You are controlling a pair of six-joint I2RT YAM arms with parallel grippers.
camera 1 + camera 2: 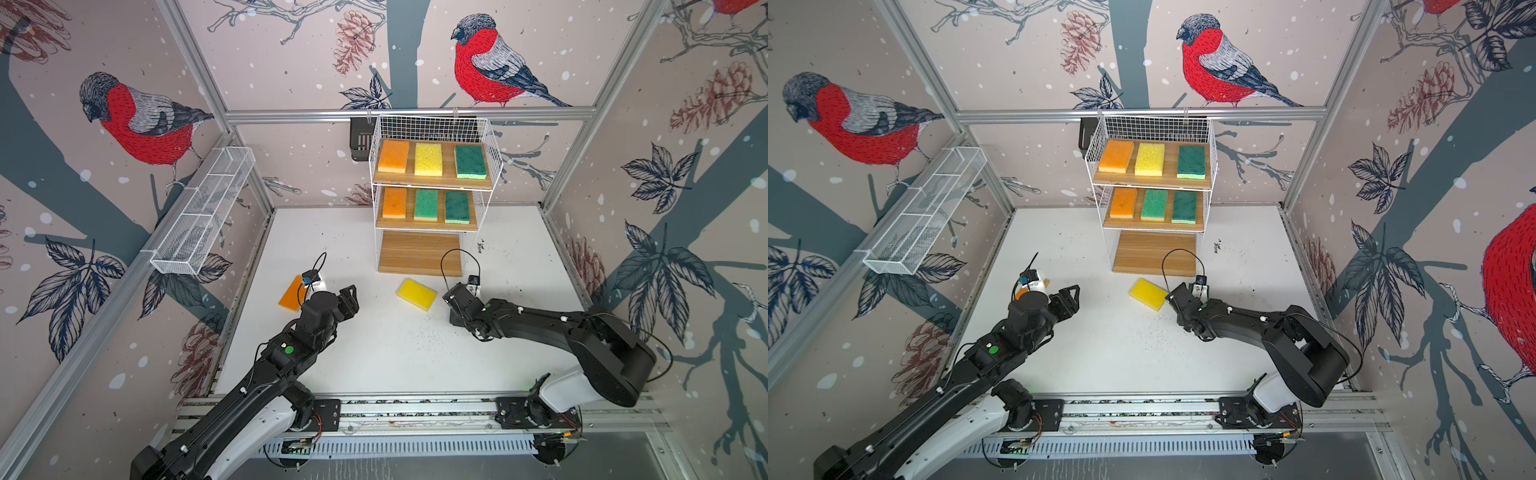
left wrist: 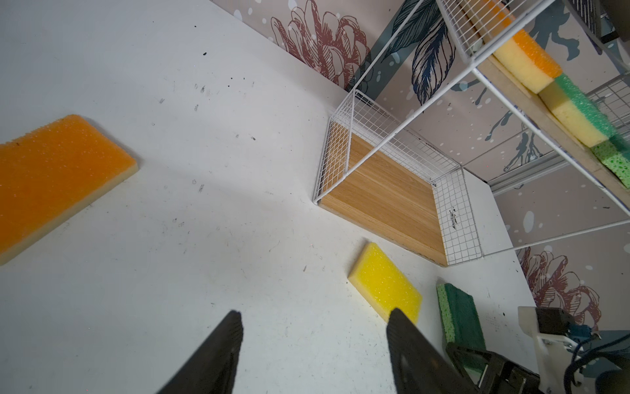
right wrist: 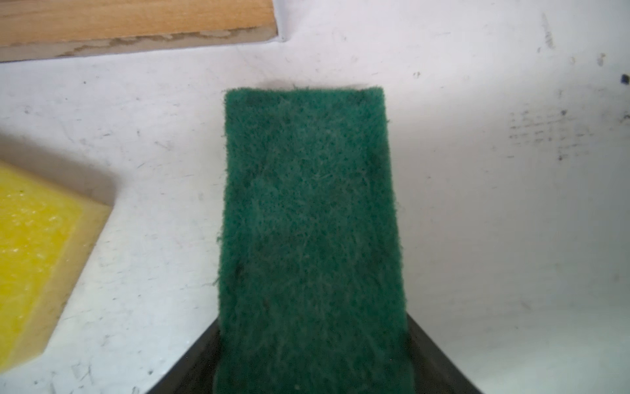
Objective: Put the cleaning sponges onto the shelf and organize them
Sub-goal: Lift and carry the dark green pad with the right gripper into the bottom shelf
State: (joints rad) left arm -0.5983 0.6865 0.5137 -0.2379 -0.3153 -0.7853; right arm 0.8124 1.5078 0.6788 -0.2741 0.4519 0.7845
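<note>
L hand point(image 2: 313, 317) is open: both dark fingers point(image 2: 221, 354) stand well apart w/ nothing btwn them, hovering over the white desk point(image 1: 395, 353) and touching nothing. R hand point(image 3: 312, 319) is closed on the dark green scour-faced rectangular foam sponge point(image 3: 310, 204). Its black fingers point(image 3: 429, 368) sit against both long sides, scour face toward the wrist cam. The sponge's far end is low by the desk, just in front of the bottom wooden board point(image 1: 419, 253); can't tell if it touches down or is lifted. In both top views that sponge is hidden under the R hand. The flat yellow rectangular foam sponge point(image 1: 417, 294) lies on the desk just beside the R hand, near the front of the white wire-grid shelf with three stepped wooden boards point(image 1: 432, 124). The flat orange rectangular foam sponge point(image 1: 290, 296) lies on the desk at left, partly covered by the L arm's wrist cam point(image 1: 312, 280) in both top views and cut off at the frame edge in the left wrist view. On the shelf: top-board row of three sponges point(image 1: 428, 159) (orange, yellow, green) and mid-board row of three sponges point(image 1: 426, 205) (orange, green, dark green). The small black slotted basket point(image 1: 360, 141) is mostly hidden behind the shelf.
</note>
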